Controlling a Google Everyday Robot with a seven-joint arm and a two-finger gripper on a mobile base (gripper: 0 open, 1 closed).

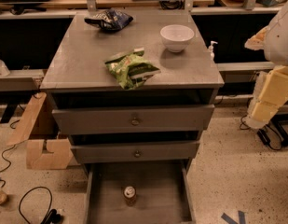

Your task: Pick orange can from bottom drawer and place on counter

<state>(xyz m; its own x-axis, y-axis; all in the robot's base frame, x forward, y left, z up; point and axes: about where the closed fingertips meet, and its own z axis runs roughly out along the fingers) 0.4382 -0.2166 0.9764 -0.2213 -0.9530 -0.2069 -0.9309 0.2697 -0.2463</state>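
Observation:
The orange can (129, 195) stands upright on the floor of the open bottom drawer (157, 204), near its middle, silver lid up. The drawer is pulled out at the foot of the grey cabinet. The counter (83, 55) is the cabinet's grey top. My arm hangs at the right edge of the camera view, white above and pale yellow below. The gripper (257, 118) is at its lower end, to the right of the cabinet above the height of the counter, far above and right of the can, touching nothing.
On the counter lie a green chip bag (132, 69) near the front, a dark blue bag (108, 20) at the back and a white bowl (176, 37) back right. Two shut drawer fronts (134, 120) sit above the open drawer. Cardboard (41, 139) and cables lie left.

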